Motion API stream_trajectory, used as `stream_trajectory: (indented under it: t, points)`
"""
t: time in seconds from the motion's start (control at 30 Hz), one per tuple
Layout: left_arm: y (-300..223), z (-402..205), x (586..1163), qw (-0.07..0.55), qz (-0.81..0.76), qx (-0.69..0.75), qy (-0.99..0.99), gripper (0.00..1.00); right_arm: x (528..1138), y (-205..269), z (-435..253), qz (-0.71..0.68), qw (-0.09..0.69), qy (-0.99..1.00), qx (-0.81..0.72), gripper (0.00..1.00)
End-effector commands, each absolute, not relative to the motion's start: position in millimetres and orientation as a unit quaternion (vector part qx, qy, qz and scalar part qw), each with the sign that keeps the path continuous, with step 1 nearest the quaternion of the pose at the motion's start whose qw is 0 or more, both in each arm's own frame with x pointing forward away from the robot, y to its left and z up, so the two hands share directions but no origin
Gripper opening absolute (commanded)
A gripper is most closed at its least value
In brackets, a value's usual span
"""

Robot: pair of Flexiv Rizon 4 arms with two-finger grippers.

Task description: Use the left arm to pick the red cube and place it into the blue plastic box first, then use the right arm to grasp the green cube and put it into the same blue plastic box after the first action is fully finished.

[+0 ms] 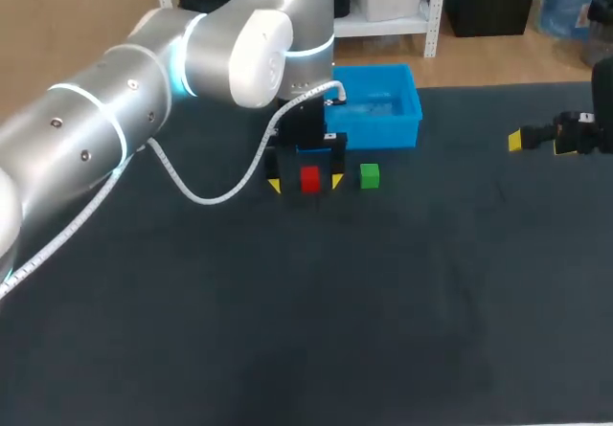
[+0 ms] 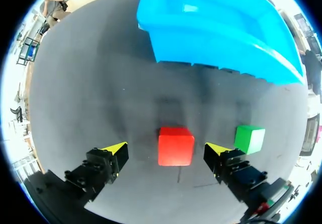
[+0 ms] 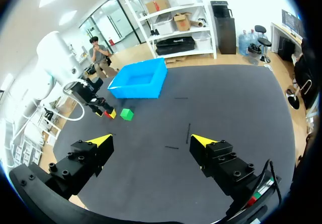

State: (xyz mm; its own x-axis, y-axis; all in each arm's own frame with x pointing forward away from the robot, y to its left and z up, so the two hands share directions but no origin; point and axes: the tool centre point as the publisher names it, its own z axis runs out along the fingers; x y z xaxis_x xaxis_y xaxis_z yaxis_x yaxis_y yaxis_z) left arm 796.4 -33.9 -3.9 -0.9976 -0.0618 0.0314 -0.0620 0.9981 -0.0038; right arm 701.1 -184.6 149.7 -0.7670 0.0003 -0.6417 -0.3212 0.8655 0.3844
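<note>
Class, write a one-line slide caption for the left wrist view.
Left arm's open jaws straddle the red cube; green cube beside, blue plastic box ahead.

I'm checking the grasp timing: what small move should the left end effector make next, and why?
Probably close the left end effector on the red cube. Its open fingers flank the cube with a gap on each side, and the cube rests on the table, not yet held. The blue box lies just beyond it.
</note>
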Motion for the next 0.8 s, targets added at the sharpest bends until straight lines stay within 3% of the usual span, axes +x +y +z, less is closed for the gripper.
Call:
stream_trajectory:
  t: [0.03,0.77,0.8]
  points:
    - [-36.2,-6.6,808.0,0.026,0.000,0.031,-0.999,1.00,700.6,-185.0,149.9,0.244,0.330,0.908,-0.089,1.00]
    - [-35.0,-12.7,807.0,0.031,-0.011,0.015,-0.999,1.00,700.6,-185.0,149.9,0.244,0.330,0.908,-0.089,1.00]
    - [-34.7,-12.9,806.8,0.031,-0.011,0.015,-0.999,0.83,700.6,-185.0,149.9,0.244,0.330,0.908,-0.089,1.00]
